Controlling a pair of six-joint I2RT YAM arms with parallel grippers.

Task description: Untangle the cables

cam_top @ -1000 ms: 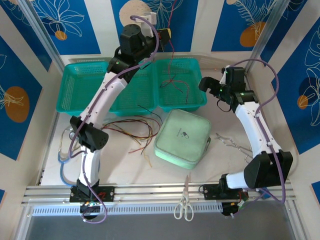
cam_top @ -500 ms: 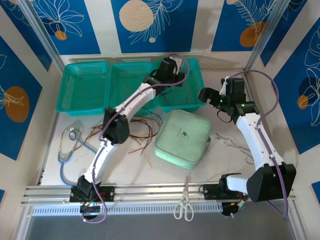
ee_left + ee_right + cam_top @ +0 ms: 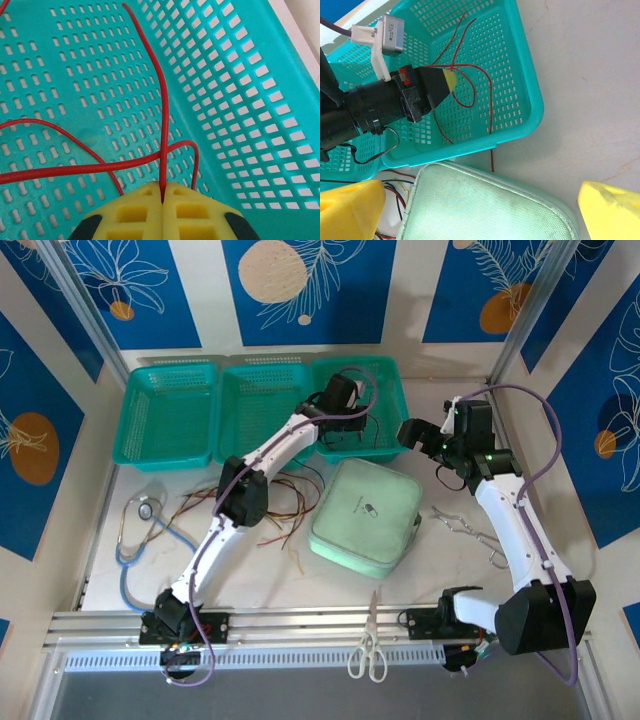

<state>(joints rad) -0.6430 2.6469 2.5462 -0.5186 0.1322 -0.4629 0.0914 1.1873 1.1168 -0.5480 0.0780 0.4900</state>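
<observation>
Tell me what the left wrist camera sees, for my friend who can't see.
The left claw, yellow and shut, pinches a thin red cable over the floor of a teal basket full of little holes. More red loops lie across that floor beside it.

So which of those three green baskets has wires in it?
The rightmost basket: red cables lie on its floor, one pinched by the left gripper. The left basket and middle basket show none.
</observation>
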